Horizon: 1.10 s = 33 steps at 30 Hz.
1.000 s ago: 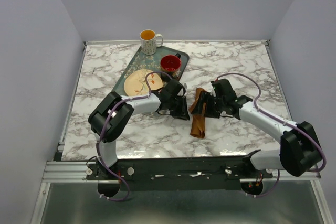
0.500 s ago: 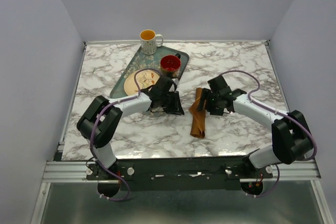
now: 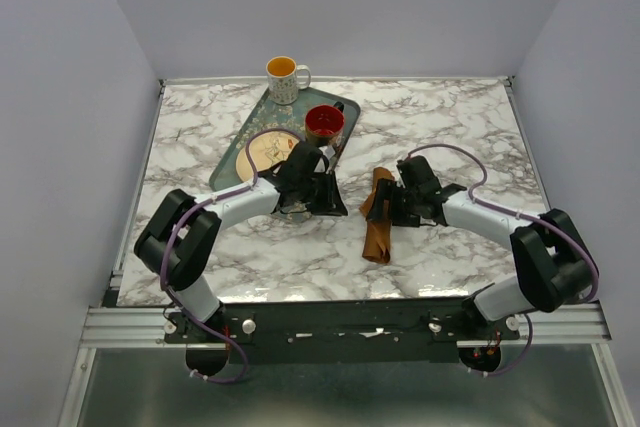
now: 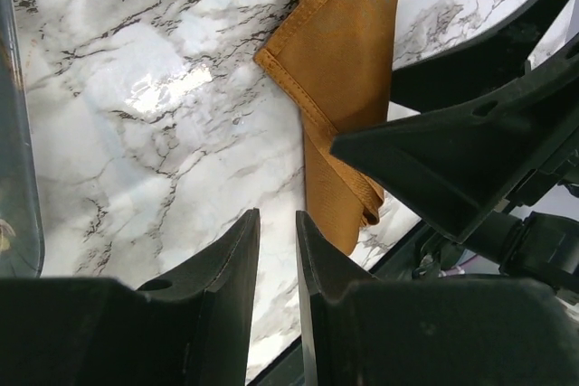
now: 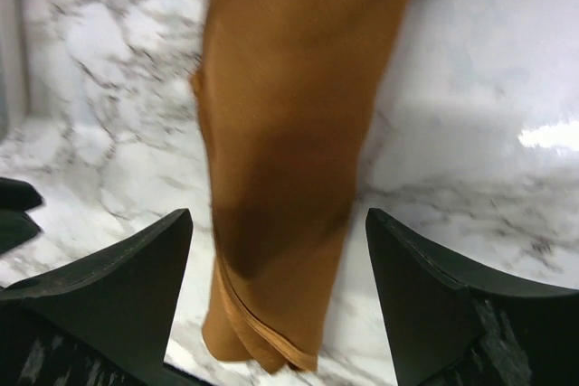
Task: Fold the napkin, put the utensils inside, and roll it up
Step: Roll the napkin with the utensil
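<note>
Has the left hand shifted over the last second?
Yes. The left hand has drawn away from the napkin, toward the tray.

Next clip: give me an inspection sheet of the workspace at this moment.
Surface: glossy marble table.
Job's things: napkin in a narrow folded strip, lying on the table; utensils not seen.
Clutter: tray with plate and red cup; mug at its far end.
Pincers: left pincer slightly open, empty; right pincer wide open over the napkin.
Cables: purple cables loop along both arms.
Surroundings: plain grey walls; nothing else seen.
</note>
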{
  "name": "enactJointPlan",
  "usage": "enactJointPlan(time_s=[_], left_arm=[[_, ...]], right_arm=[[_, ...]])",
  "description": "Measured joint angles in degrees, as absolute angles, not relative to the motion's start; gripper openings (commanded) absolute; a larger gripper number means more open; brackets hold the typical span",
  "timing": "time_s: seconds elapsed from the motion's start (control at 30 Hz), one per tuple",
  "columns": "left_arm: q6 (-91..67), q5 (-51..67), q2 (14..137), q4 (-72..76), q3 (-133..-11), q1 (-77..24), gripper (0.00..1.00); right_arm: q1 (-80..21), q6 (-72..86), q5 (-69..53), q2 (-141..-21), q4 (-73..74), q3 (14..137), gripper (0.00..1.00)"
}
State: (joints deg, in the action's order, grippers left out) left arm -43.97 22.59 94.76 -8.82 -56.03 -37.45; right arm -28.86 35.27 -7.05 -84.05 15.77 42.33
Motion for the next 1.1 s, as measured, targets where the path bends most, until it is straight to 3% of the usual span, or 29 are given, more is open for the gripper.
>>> enactJointPlan(time_s=[0.4, 0.83, 1.03, 1.1], left_arm=[[-44.21, 23.05, 94.76, -8.01, -55.99, -37.45, 0.32], [-44.16, 23.09, 94.72, -7.88, -55.83, -37.45, 0.32], [-44.14, 23.51, 93.62, -8.40, -55.83, -37.08, 0.39], [-43.99, 23.99, 92.33, -8.86, -55.83, -36.88, 0.46]], right_arm=[[-29.67, 33.58, -10.17, -87.22, 10.48, 45.15, 0.84], [-29.67, 35.73, -5.43, -88.05, 16.05, 49.25, 0.83], [-29.67, 36.14, -4.14, -84.86, 18.17, 48.51, 0.84], [-29.67, 35.99, -3.66, -81.36, 19.66, 47.75, 0.84]])
